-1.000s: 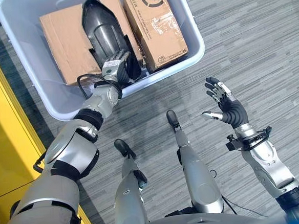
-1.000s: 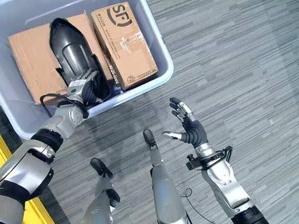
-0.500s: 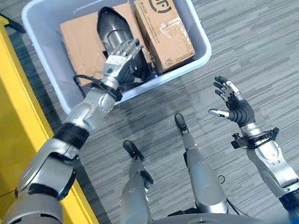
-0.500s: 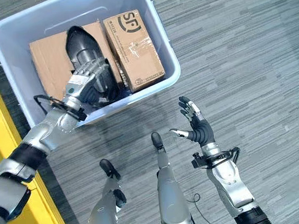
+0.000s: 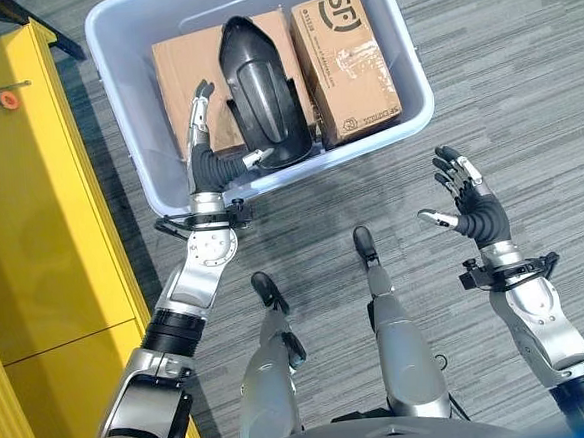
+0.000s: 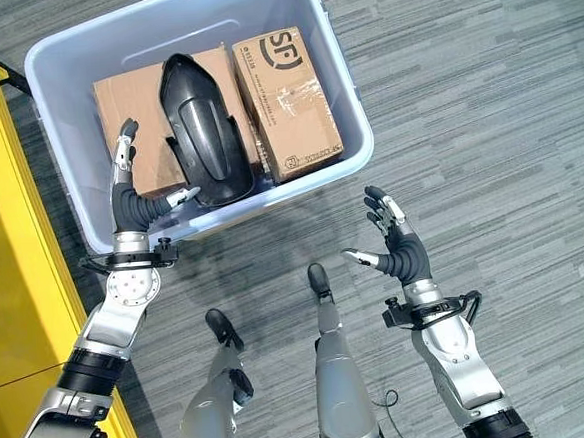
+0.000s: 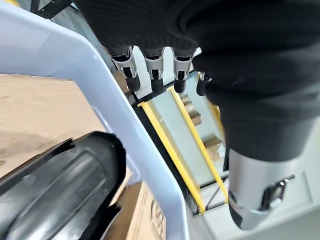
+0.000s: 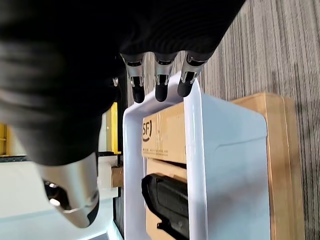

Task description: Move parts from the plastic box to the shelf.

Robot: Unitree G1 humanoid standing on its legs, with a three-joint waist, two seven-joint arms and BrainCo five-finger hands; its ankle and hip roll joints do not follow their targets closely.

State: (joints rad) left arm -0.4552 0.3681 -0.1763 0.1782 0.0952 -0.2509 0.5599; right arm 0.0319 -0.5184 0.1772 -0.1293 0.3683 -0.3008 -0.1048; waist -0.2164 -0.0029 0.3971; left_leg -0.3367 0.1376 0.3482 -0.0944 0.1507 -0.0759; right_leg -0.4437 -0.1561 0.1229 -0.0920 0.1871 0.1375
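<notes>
Hovering over the plastic box (image 5: pixel 125 130), left robot hand (image 5: pixel 206 160) released beside the black part (image 5: pixel 261 96); right robot hand (image 5: pixel 472 206) open above the floor.

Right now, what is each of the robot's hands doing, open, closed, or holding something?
Left hand: open, fingers straight, over the plastic box beside the black part, holding nothing.
Right hand: open, fingers spread, above the floor, holding nothing.

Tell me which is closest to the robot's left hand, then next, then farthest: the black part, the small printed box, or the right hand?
From the left hand:
1. Black part, right beside it in the plastic box.
2. Small printed box, on the box's far side.
3. Right hand, over the floor.
</notes>
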